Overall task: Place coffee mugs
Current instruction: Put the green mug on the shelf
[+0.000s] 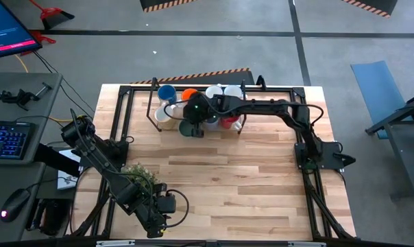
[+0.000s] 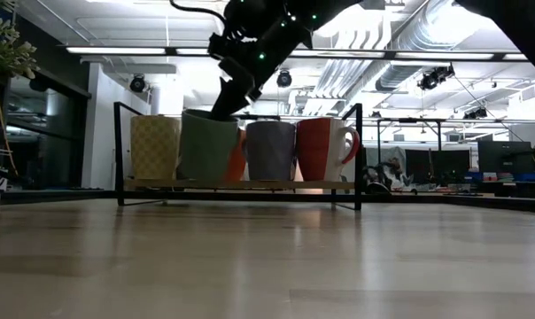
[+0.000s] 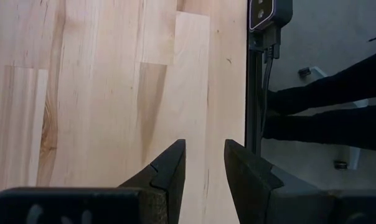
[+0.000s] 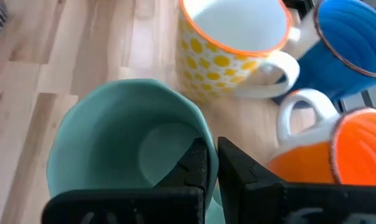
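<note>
we see the right gripper [image 4: 211,163] pinched on the green mug's [image 4: 129,146] rim, at the rack's [image 2: 236,184] front edge beside the yellow-dotted mug [image 4: 228,46]; placing looks nearly finished. the left gripper [image 3: 203,163] waits slightly open near the table's [image 1: 248,178] front-left corner.

mugs [image 1: 197,110] clustered on rack [image 2: 236,185], table's far edge

The worktop [image 1: 227,171] is pale wood in jointed planks, smooth with a soft sheen. The green mug [image 4: 129,143] looks like glazed ceramic, smooth and satin; beside it the orange mug [image 4: 356,149] is ribbed and glossy. The right hand [image 4: 213,165] has matt black fingers, seemingly plastic.
</note>
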Tool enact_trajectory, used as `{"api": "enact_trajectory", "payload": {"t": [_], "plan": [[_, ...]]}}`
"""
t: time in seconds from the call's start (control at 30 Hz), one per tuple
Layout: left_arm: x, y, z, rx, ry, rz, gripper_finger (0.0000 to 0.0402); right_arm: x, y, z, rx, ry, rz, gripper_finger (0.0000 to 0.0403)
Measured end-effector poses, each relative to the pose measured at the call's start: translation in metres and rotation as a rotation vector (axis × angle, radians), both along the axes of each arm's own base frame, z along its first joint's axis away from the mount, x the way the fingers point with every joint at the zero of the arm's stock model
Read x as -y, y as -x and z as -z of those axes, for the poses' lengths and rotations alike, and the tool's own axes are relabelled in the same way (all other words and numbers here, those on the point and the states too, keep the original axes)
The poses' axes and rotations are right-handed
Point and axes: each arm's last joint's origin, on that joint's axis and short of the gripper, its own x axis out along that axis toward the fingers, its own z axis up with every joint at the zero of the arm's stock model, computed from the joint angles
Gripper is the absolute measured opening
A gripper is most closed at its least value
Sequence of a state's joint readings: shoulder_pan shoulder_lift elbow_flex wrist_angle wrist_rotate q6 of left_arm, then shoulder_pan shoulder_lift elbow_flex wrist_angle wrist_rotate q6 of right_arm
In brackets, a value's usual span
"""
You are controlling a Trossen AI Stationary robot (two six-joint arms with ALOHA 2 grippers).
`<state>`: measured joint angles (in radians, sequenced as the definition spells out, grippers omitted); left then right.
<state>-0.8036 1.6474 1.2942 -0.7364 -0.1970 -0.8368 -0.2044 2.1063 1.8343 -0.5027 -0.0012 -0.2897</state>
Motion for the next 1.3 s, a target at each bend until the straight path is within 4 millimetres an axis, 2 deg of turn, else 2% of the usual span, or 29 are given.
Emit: {"api": "enact_trajectory", "payload": {"t": [0.6, 1.3], "plan": [[0.0, 0.0, 0.0, 0.0, -0.001, 0.001, 0.0101, 0.031, 0.008, 0.0, -0.006, 0.0, 0.055, 0.0], [0.0, 0.0, 0.0, -0.002, -0.003, 0.002, 0.0101, 0.039, 0.01, -0.002, 0.011, 0.002, 0.041, 0.0]]}}
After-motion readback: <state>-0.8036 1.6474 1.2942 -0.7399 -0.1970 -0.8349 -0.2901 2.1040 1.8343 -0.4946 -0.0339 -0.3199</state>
